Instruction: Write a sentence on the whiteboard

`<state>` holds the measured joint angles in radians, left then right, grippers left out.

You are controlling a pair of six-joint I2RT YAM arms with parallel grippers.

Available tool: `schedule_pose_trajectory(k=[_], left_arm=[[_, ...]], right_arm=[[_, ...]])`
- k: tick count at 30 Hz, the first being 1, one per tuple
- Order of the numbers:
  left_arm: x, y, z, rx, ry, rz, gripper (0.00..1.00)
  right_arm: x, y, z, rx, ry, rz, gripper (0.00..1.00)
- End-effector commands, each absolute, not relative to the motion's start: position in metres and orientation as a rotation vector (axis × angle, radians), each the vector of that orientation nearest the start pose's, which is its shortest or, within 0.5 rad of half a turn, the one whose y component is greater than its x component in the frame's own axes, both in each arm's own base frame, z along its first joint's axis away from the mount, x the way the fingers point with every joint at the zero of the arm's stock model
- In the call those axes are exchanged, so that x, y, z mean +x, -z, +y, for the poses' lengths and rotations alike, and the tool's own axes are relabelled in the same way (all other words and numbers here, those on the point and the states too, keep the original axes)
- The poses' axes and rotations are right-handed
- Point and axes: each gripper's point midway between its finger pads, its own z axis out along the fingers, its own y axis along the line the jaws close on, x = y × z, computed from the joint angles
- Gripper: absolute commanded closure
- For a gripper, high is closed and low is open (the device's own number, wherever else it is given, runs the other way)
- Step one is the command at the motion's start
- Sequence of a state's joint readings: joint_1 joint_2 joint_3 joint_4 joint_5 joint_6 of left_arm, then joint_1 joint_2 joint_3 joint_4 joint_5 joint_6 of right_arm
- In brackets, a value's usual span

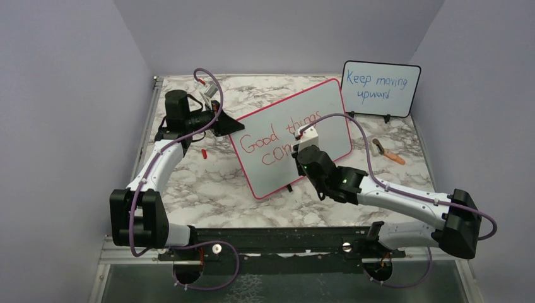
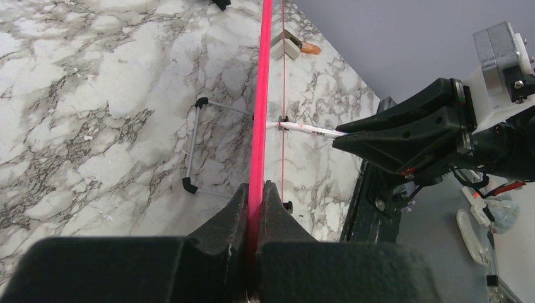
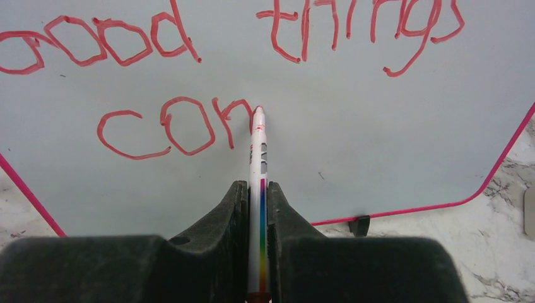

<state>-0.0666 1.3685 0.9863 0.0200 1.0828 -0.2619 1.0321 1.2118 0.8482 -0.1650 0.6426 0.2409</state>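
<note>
The whiteboard [image 1: 328,107] with its thin red-pink frame stands tilted in the middle of the table. Red writing [image 3: 189,120] on it reads "Good things" with "con" below. My left gripper [image 1: 235,124] is shut on the board's left edge; the left wrist view shows the pink frame [image 2: 259,113] edge-on between the jaws. My right gripper [image 1: 304,146] is shut on a white marker [image 3: 257,158] with a rainbow stripe. Its red tip touches the board at the end of "con". The marker also shows in the left wrist view [image 2: 309,130].
A smaller black-framed board [image 1: 380,88] with blue "Keep moving upward" stands at the back right. An orange-tipped tool [image 1: 387,152] lies on the marble right of the whiteboard. A small red cap [image 1: 204,153] lies left of it. Grey walls enclose the table.
</note>
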Motion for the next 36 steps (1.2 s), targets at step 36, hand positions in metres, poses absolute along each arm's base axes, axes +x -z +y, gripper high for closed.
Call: schedule_pose_trajectory(k=[36], left_arm=[[0.338, -0.206, -0.176, 0.504, 1.164, 1.960, 1.00]], right_arm=[[0.250, -0.147, 0.228, -0.388, -0.137, 2.090, 0.99]])
